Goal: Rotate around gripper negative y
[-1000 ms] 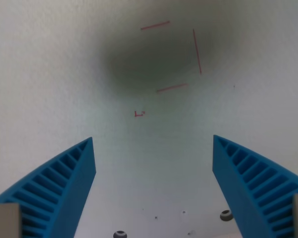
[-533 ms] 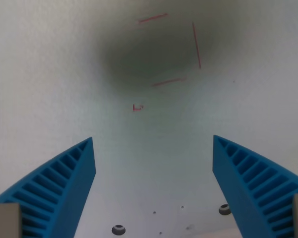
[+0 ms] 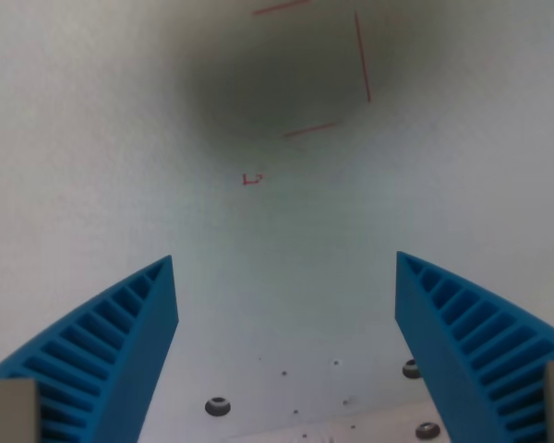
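Observation:
My gripper (image 3: 286,277) is open and empty, its two blue ribbed fingers (image 3: 120,351) standing wide apart at the bottom of the wrist view. It hangs over a white table surface (image 3: 286,240). Thin red line marks (image 3: 362,57) form part of a square outline near the top, and a small red mark (image 3: 252,179) lies below them. A dark blurred shadow (image 3: 268,88) covers the surface around the red lines.
Small screw holes (image 3: 219,405) and a few dark specks sit in the white surface at the bottom, with more screw holes at the wrist view's lower right (image 3: 412,369). A faint edge runs across near the bottom.
The whole scene has shifted upward in the picture: the red lines and mark now sit higher and more screw holes show at the bottom. The camera has moved; the fingers stay open.

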